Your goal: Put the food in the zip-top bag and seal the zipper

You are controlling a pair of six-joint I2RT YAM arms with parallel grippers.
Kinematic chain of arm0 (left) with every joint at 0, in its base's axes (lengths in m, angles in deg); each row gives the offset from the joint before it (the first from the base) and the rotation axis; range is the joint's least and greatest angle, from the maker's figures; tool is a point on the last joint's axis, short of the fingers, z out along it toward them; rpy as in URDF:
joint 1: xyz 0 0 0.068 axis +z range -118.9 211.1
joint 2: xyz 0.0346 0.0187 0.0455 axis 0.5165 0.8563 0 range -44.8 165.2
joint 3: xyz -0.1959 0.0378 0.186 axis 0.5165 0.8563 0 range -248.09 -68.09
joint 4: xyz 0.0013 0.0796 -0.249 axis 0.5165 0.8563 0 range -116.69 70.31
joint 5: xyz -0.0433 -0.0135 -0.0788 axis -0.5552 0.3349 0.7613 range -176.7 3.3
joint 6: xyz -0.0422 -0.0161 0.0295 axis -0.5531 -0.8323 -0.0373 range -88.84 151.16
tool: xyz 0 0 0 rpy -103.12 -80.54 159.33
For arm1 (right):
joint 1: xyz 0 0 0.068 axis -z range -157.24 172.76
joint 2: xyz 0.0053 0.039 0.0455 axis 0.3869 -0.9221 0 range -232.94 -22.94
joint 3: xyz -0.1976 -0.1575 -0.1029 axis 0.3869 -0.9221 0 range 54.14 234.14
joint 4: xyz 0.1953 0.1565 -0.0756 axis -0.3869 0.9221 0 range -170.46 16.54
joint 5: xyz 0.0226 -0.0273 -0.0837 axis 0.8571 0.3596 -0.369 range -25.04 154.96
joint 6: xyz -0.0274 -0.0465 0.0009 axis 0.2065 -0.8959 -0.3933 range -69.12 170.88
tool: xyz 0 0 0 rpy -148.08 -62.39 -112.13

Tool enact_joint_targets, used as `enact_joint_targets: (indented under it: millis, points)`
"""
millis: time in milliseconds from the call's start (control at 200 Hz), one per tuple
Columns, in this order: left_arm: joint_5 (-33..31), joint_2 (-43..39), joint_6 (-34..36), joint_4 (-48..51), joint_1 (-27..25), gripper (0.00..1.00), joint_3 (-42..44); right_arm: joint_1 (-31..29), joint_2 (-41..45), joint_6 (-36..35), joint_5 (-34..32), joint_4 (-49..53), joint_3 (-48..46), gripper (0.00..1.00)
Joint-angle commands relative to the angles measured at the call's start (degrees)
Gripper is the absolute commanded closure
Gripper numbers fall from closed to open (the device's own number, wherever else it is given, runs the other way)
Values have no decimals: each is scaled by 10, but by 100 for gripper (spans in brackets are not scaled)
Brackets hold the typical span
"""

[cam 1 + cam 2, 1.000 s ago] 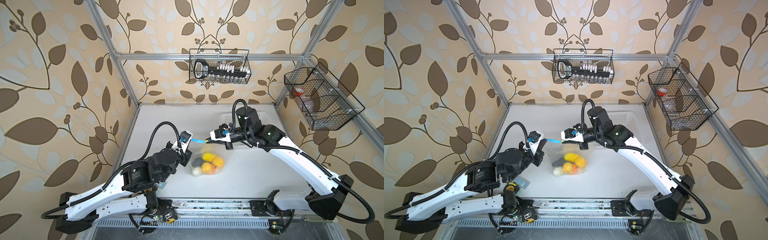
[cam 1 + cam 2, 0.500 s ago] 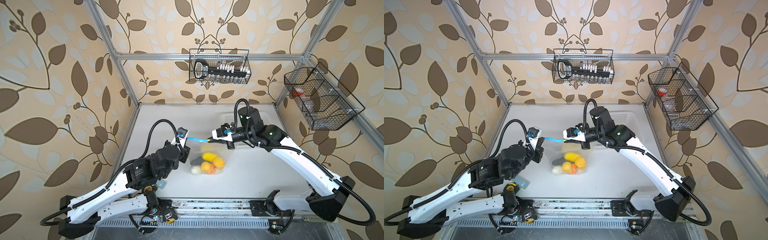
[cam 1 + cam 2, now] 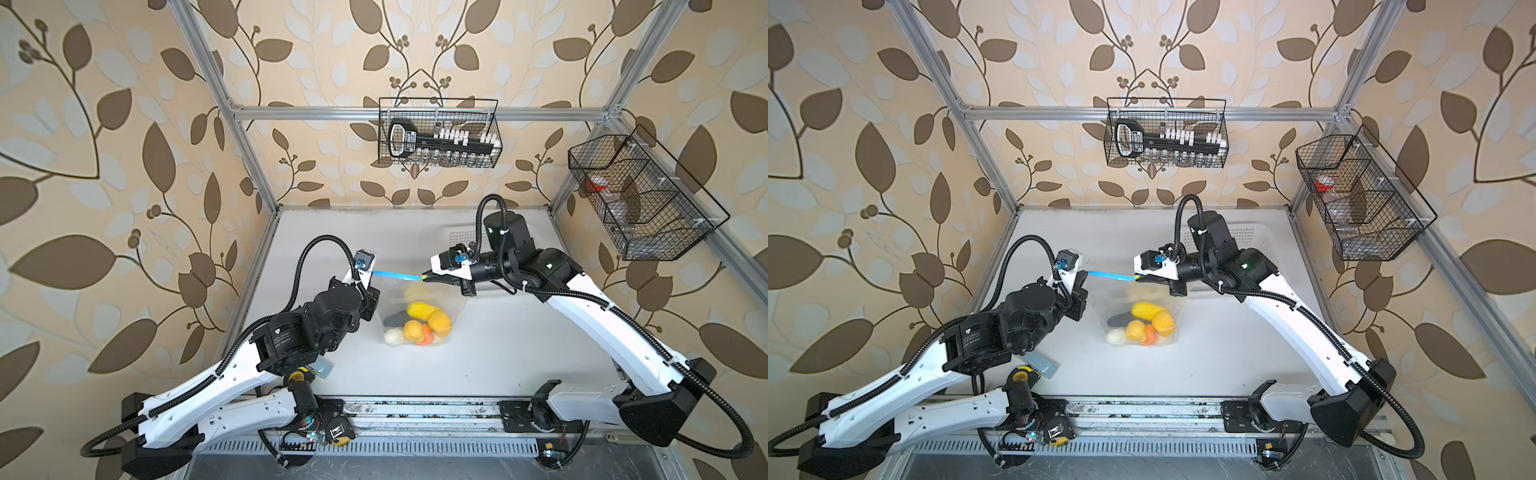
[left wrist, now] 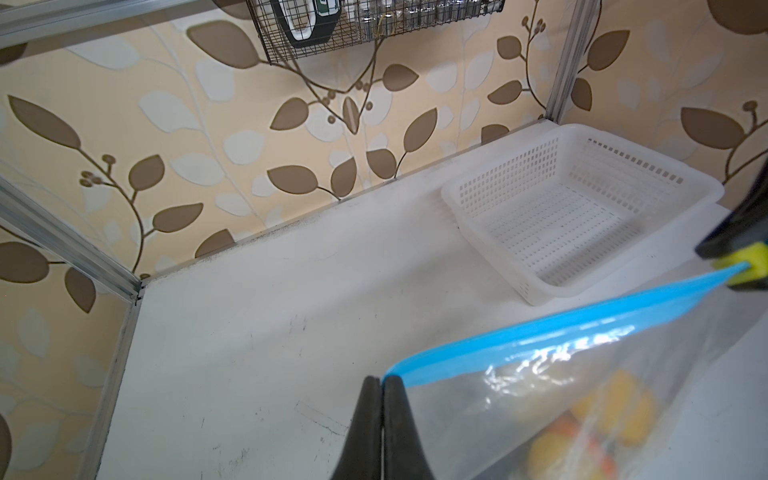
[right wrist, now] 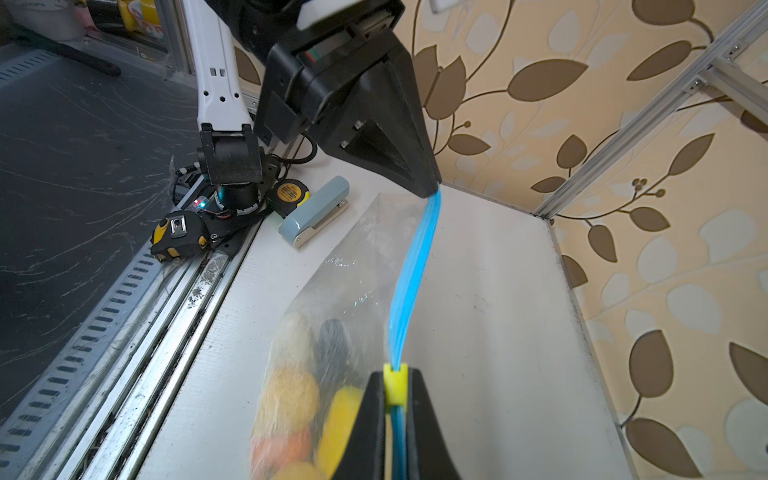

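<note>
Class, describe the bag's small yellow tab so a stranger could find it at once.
In the middle of the white table stands a clear zip-top bag of toy food, held by its blue zipper strip. At the strip's end in the right gripper sits the yellow tab: square, outside the bag, unlike the yellow fruit inside.

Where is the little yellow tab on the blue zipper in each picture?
Top view: the yellow tab sits at the right end effector's tip, at the zipper's right end.
Top view: the yellow tab, same place.
Left wrist view: at the zipper's far end, near the white basket.
Right wrist view: close up, pinched between black fingers.
Shared landmark: the blue zipper, stretched from tab to left end effector.
</note>
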Motion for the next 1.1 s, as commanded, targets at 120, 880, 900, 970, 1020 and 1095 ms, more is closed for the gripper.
enact_joint_targets:
  millis: [120, 880, 900, 970, 1020, 1095]
  points:
    - [-44, 7, -4, 32, 24, 100, -29, 18, 21, -17, 32, 15, 0, 92]
    - [-45, 0, -37, 60, 61, 100, -32, 32, 25, -14, 44, -3, -20, 91]
    - [-46, 0, -38, 61, 62, 100, -31, 32, 25, -14, 44, -4, -21, 91]
    - [-44, 3, -41, 63, 66, 100, -29, 33, 25, -14, 43, -4, -22, 91]
    - [-43, 6, -44, 64, 69, 100, -28, 34, 24, -14, 43, -2, -22, 91]
    - [-40, 9, -49, 65, 77, 100, -27, 36, 26, -14, 41, -2, -22, 91]
